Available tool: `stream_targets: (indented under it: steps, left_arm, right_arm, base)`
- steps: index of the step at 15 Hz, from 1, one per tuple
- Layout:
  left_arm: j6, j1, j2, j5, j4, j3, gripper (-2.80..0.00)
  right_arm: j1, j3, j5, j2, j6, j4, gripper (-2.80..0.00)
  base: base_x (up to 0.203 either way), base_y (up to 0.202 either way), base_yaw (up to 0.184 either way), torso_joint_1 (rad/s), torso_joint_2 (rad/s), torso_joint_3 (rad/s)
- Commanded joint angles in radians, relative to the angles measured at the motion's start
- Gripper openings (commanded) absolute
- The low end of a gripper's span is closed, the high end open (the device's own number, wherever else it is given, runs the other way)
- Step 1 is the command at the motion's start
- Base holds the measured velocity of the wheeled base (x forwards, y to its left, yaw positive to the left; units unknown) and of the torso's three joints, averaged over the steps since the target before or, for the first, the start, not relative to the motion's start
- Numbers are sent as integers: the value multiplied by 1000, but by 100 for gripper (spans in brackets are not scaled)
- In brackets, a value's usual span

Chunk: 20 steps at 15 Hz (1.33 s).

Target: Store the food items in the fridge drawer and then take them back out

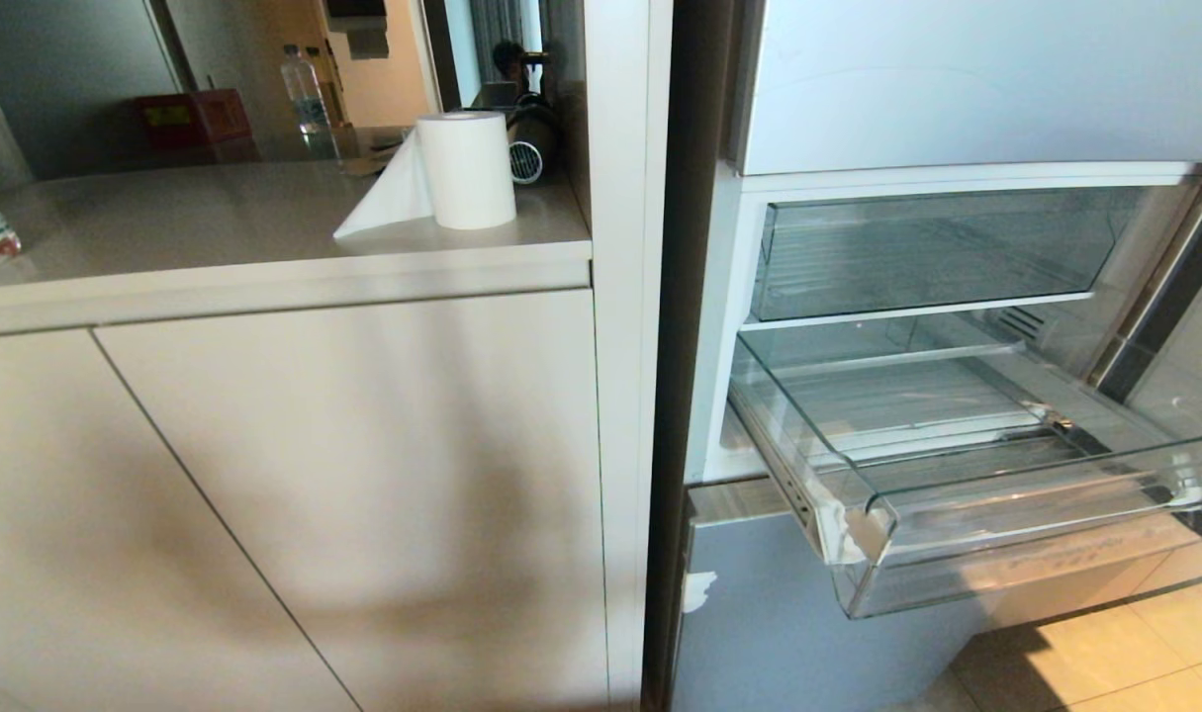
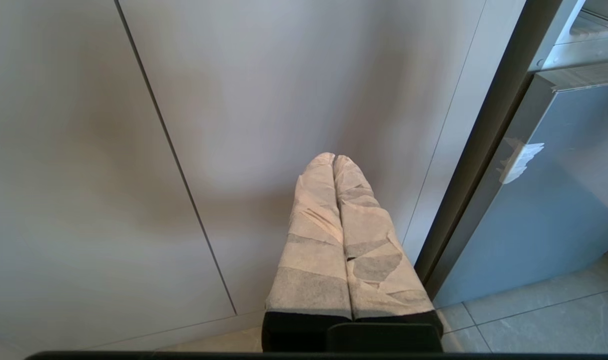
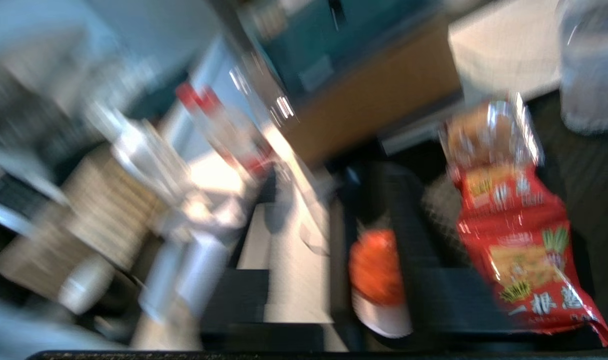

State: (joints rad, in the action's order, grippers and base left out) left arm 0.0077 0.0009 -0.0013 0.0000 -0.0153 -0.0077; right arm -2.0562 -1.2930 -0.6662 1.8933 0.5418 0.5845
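The fridge drawer (image 1: pixel 1006 514) is pulled out and I see nothing lying in it. Neither arm shows in the head view. In the blurred right wrist view, an orange-red ball, the food item (image 3: pixel 376 265), fills the gap between the dark fingers of my right gripper (image 3: pixel 376 210), which is shut on it. A white patch shows just under the ball. My left gripper (image 2: pixel 334 159) hangs parked in front of a pale cabinet door, its wrapped fingers pressed together and holding nothing.
A red snack bag (image 3: pixel 519 240) lies beside the right gripper, with red-capped bottles (image 3: pixel 223 130) on the other side. A shallower clear tray (image 1: pixel 917 247) sits above the drawer. A paper roll (image 1: pixel 467 168) stands on the counter. The pale blue fridge front (image 1: pixel 779 613) is below.
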Motion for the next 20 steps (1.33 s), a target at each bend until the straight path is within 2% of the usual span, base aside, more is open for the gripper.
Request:
stream_targets:
  steps: [1,3,5,6,8,9,10,12,15,17,20]
  left_arm:
    - [0,1,0,0,0,0,-280]
    - [0,1,0,0,0,0,-280]
    - [0,1,0,0,0,0,-280]
    - [0,1,0,0,0,0,-280]
    - [0,1,0,-1,0,0,-280]
    - [0,1,0,0,0,0,-280]
    - [0,1,0,0,0,0,-280]
    - [0,1,0,0,0,0,-280]
    - [0,1,0,0,0,0,-280]
    - [0,1,0,0,0,0,-280]
    - [0,1,0,-2,0,0,-280]
  right_arm:
    - [-39,-11,4,-164,125,4,-280]
    - [-71,-35,67,-295,278,6,-280]
    - [-81,-44,177,-419,346,22,-280]
    - [-64,-45,210,-478,365,39,-280]
    - [60,-46,237,-538,367,50,-280]
    - [164,-38,242,-565,349,49,-280]
    - [309,-17,245,-595,309,46,-280]
    - [648,67,249,-664,196,15,-280]
    - [1153,324,289,-839,-7,-117,-280]
    - [1435,501,354,-1035,-120,-292,-280]
    - [1732,615,496,-1206,-218,-768,-280]
  base:
    - [0,0,0,0,0,0]
    - [0,0,0,0,0,0]
    - [0,0,0,0,0,0]
    - [0,0,0,0,0,0]
    - [0,0,0,0,0,0]
    - [0,0,0,0,0,0]
    - [0,0,0,0,0,0]
    - [0,0,0,0,0,0]
    - [0,0,0,0,0,0]
    - [0,0,0,0,0,0]
    - [0,0,0,0,0,0]
